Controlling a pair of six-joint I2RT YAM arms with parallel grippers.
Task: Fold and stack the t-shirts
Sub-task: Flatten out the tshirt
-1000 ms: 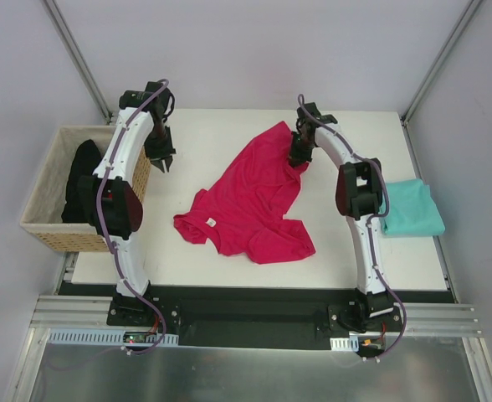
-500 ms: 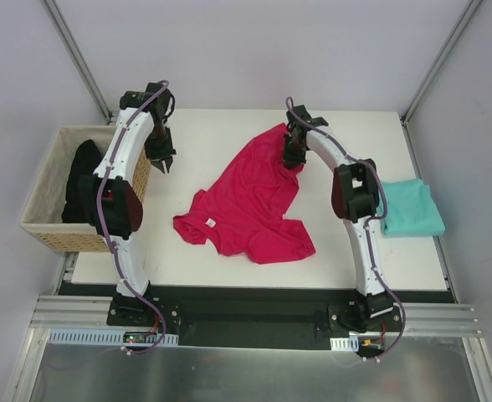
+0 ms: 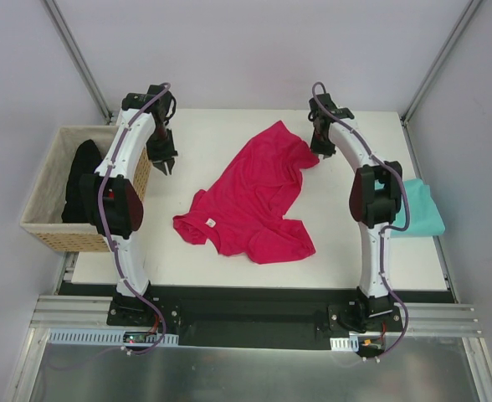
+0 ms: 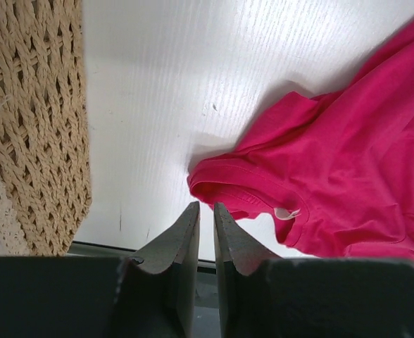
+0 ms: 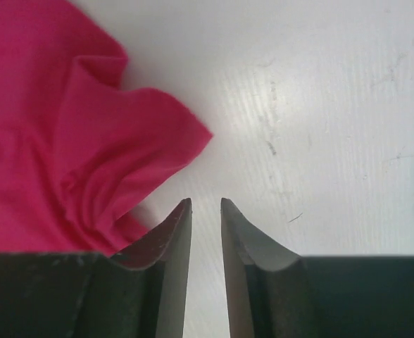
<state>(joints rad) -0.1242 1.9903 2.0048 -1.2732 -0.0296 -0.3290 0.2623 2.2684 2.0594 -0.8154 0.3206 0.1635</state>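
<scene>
The crimson-pink t-shirt (image 3: 254, 197) lies in the middle of the white table (image 3: 221, 134). It is open but wrinkled, not folded. Its collar, with a small white neck label (image 3: 210, 222), points to the near left, and its hem reaches to the far right.

The right claw (image 3: 323, 149) hangs at the far right corner of this shirt. In the right wrist view its two fingers (image 5: 175, 232) stand a little apart, and between them only bare table shows. It holds nothing. A gathered corner of the pink cloth lies just beside the left finger; I cannot tell if it touches.

The left claw (image 3: 164, 159) is over bare table at the far left, between the wicker basket (image 3: 49, 180) and the shirt. Its fingers are almost together, with only a thin slit, and nothing is in the slit. In the left wrist view the collar lies just beyond the tips.

The teal t-shirt (image 3: 417, 209) rests folded at the right edge of the table, partly hidden behind the right arm and well apart from the pink one. The basket stands beside the left edge and holds a dark cloth (image 3: 83, 180).
</scene>
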